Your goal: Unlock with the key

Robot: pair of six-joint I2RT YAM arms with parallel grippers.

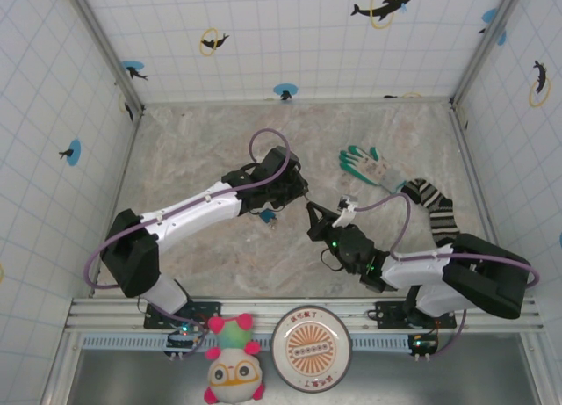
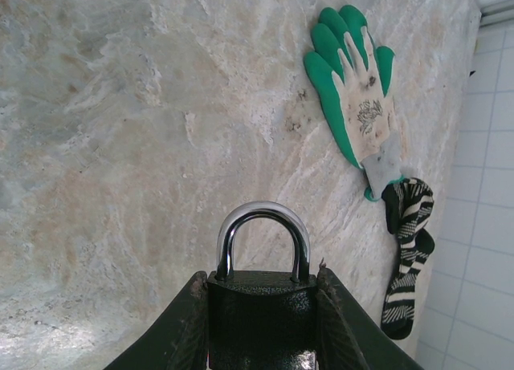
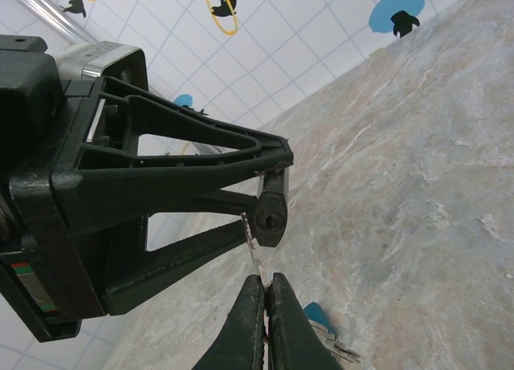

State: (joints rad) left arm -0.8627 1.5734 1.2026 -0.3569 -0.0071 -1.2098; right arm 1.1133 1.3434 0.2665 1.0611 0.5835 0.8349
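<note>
My left gripper is shut on a dark padlock, its silver shackle pointing away over the marble table. From the right wrist, that padlock's keyhole end shows between the left gripper's fingers. My right gripper is shut on the key. Only the silver blade sticks out; the head is hidden between the fingers. The blade tip lies against the padlock's edge just left of the keyhole, not in it. Seen from above, both grippers meet mid-table.
A green and white glove and a striped sock lie at the right. A small blue object with silver parts lies on the table under the grippers. A plush toy and a round plate sit at the near edge.
</note>
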